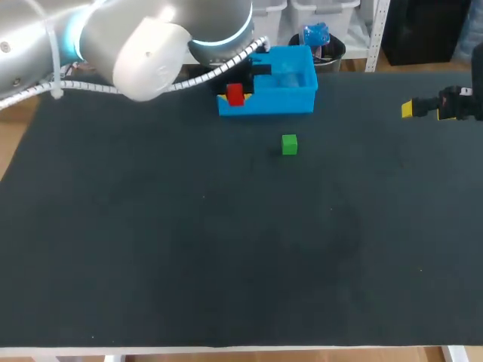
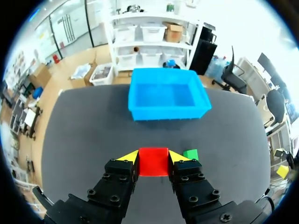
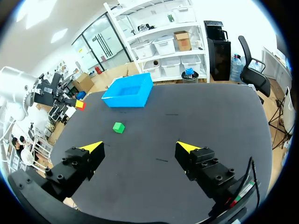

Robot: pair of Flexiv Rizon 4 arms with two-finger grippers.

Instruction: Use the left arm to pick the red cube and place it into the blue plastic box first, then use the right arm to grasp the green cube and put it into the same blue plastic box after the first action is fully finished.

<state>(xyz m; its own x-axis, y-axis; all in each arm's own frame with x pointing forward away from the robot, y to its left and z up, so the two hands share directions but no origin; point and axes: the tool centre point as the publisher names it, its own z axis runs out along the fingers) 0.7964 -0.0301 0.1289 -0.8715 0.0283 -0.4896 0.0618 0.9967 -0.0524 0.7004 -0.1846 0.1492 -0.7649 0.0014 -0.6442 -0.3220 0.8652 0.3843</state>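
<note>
**Red cube in the left grip, box dead ahead**

I am holding the red cube (image 2: pixel 153 162) in my left gripper (image 2: pixel 153 161), with both yellow tips pressing on it from either side. The blue plastic box (image 2: pixel 163 113) is lying straight ahead of my fingers, its long side running across their line and its open mouth facing up. From the head view the cube is hanging at the box's near left wall, and I am judging it as not yet over the opening, so the coming move is forward and then down.

The green cube (image 1: pixel 289 144) is sitting on the black table (image 1: pixel 151 249), well below and to the right of my left fingers and apart from the box. My right gripper (image 3: pixel 140 147) is waiting wide open and empty, well off at the right edge.

I am counting one red cube, one green cube and one box.
</note>
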